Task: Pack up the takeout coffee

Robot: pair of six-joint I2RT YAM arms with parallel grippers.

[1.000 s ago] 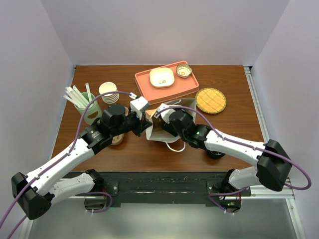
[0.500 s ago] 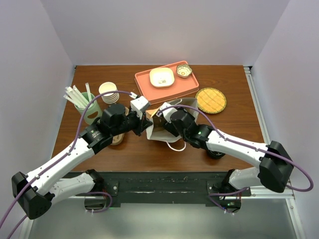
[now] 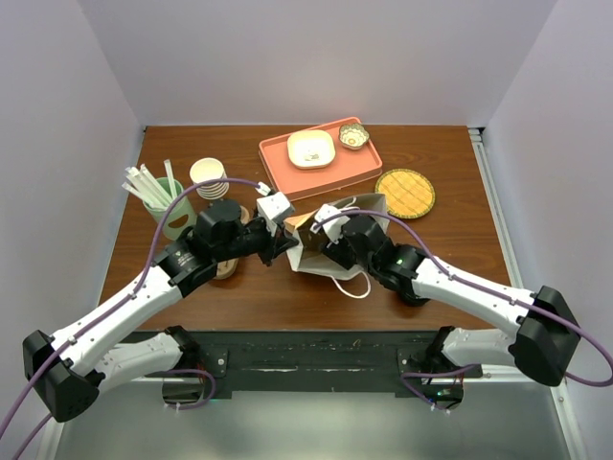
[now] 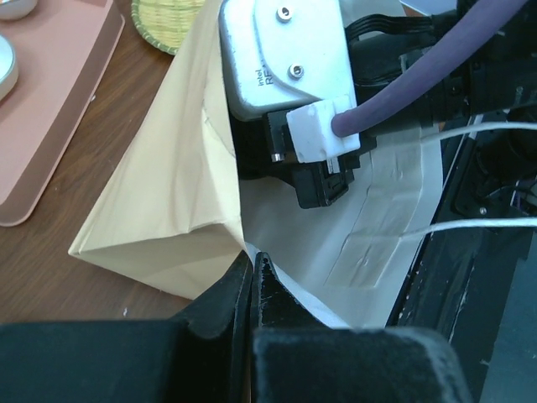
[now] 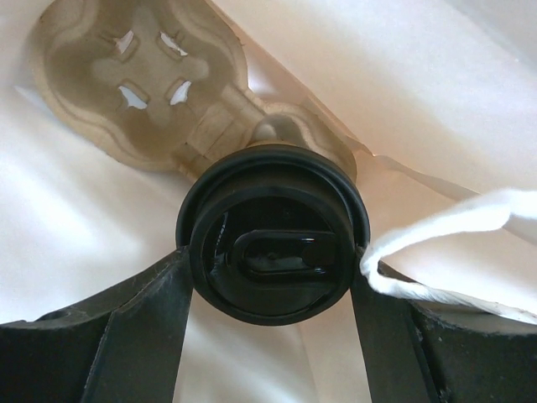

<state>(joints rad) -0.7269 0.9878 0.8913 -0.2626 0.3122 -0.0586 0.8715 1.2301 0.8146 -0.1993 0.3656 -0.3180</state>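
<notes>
Two claws engaged. Left gripper (image 4: 252, 281) is clenched on the bag (image 4: 159, 210) rim, propping the mouth open. Right gripper (image 5: 270, 284) grasps the coffee (image 5: 270, 231) by its lid, inside the bag, over a pulp carrier (image 5: 126, 75). Judged nearly done; seating and release remain. Handle (image 5: 453, 222) beside right finger may snag. Cups (image 3: 209, 177) and tray (image 3: 319, 156) sit well apart.

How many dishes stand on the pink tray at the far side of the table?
2. A square white dish lies near the middle of the tray, and a small round bowl stands at its far right corner. Nothing seems hidden there.
</notes>
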